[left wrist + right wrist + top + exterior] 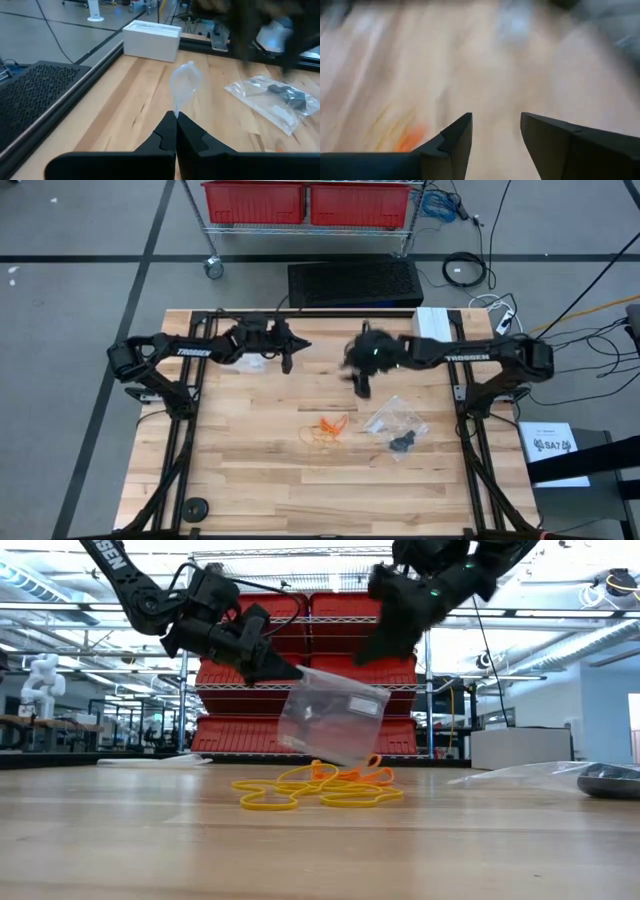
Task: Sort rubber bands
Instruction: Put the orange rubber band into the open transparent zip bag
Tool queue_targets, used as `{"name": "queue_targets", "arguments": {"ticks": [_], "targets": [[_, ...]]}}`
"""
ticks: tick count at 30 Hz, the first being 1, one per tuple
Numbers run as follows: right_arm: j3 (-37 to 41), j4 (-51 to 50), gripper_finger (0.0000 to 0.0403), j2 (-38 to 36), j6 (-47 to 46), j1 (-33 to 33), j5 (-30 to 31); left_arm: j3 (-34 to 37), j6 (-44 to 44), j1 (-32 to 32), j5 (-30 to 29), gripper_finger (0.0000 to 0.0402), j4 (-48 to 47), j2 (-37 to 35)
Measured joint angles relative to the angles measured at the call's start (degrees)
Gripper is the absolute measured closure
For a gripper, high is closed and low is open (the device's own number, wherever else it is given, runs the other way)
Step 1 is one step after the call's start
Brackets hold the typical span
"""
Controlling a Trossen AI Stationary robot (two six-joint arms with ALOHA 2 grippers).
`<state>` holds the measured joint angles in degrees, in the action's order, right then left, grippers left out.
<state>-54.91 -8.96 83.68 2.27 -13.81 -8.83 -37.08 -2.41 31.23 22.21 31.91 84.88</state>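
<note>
Near table (pixel 250 480) edge, only a small black disc (pixel 195 507). Mid-table, a loose tangle of bands (pixel 326 430), orange and tan, flat on the wood; same heap at centre in low view (pixel 318 788). Just right of them, a clear bag (pixel 398 423) lying flat with dark bits inside, black bands perhaps, too small to tell. Above and behind the bands, right gripper (pixel 496 131) off the table, fingers apart, holding nothing. Farther back on the left, left gripper (pixel 176 131) clamped tight on a second clear bag (pixel 331 714), held up in the air, hanging tilted well behind the heap and not touching it. At the far edge, a white box (pixel 431 321). Beyond, a black mat (pixel 355 282) on the floor and red bins (pixel 308 202) on a wire rack
</note>
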Motion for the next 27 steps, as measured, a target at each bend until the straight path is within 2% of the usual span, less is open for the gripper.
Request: {"name": "queue_targets", "arguments": {"ticks": [4, 14, 19, 21, 24, 27], "targets": [[1.7, -6.4, 0.0241, 2.1, -0.3, 4.2, -2.1, 0.0, -0.9, 1.3, 1.3, 0.0401, 0.0, 0.0], [3.3, -3.5, 0.0241, 12.8, -3.7, 9.5, -2.4, 0.0, -1.5, 1.7, 1.8, 0.0401, -2.7, 0.0], [3.3, 0.5, 0.0241, 17.4, -5.3, 9.8, -10.4, 0.0, -2.7, 1.7, 1.8, 0.0401, -3.3, 0.0], [3.3, 1.9, 0.0244, 18.6, -5.3, 9.8, -11.2, 0.0, -3.0, 1.7, 1.8, 0.0401, -3.7, 0.0], [3.3, 3.2, 0.0273, 19.5, -5.3, 9.8, -11.3, 0.0, -4.1, 1.7, 1.8, 0.0401, -4.0, 0.0], [3.3, 3.3, 0.0335, 20.1, -4.8, 9.8, -10.9, 0.0, -4.5, 1.7, 1.8, 0.0402, -4.0, 0.0]]}}
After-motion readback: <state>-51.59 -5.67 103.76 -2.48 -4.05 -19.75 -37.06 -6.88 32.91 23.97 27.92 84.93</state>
